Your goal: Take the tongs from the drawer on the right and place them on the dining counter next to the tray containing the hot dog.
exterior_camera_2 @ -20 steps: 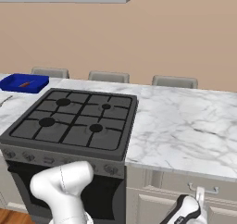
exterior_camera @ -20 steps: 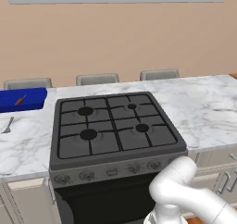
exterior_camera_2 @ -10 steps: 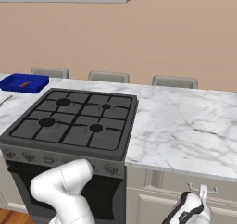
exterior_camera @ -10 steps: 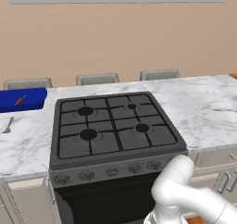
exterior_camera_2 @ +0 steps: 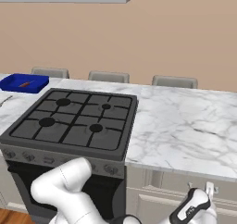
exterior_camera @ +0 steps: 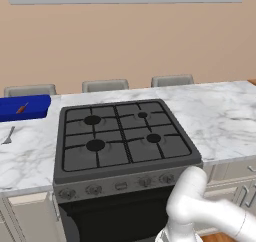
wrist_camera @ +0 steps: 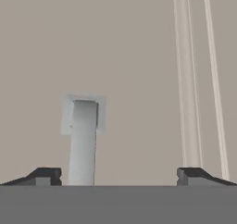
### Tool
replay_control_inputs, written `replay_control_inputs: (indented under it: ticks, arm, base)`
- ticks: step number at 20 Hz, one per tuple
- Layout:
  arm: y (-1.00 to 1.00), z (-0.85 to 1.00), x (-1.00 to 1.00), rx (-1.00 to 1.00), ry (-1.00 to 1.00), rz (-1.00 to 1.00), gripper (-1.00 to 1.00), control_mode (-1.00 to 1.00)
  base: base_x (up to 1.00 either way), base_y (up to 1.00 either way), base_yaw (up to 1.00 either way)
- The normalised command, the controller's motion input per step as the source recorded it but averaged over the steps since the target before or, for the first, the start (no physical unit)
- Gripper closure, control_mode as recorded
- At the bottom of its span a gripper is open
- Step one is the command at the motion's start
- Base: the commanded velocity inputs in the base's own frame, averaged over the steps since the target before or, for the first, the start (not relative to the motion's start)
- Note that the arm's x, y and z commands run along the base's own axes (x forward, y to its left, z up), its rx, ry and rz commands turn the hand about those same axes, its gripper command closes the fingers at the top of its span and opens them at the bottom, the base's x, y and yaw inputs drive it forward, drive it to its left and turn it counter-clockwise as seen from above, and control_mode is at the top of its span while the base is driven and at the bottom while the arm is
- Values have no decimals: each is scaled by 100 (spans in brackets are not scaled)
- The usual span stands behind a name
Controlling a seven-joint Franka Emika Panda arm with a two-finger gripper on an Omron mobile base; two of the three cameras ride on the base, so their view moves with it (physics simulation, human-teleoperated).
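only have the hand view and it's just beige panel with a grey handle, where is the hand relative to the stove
Observer: In the right base view the jaws sit low, to the right of the stove, at the handle of a drawer under the marble counter.
Operator: is that drawer open
Observer: Its front looks flush with the panels beside it, so it appears shut.
Operator: and where's the tray
Observer: The blue tray sits on the counter left of the stove with the hot dog in it. A fork lies nearer the front edge.
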Motion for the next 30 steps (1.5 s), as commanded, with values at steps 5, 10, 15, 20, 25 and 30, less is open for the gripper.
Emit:
replay_control_inputs:
  ticks: [5, 10, 15, 20, 25, 30]
  arm:
    - [-15, -28, 19, 1, -7, 0, -100, -100]
    - [-6, -32, 16, 1, -5, 0, -100, -100]
    - [0, -8, 6, 0, 0, 0, 100, -100]
    - [0, 0, 0, 0, 0, 0, 100, -100]
    - [0, 0, 0, 0, 0, 0, 100, -100]
    - [0, 0, 0, 0, 0, 0, 100, -100]
  base:
    - [0, 0, 0]
    - [0, 0, 0]
    - [0, 0, 0]
    - [0, 0, 0]
    - [0, 0, 0]
    - [0, 0, 0]
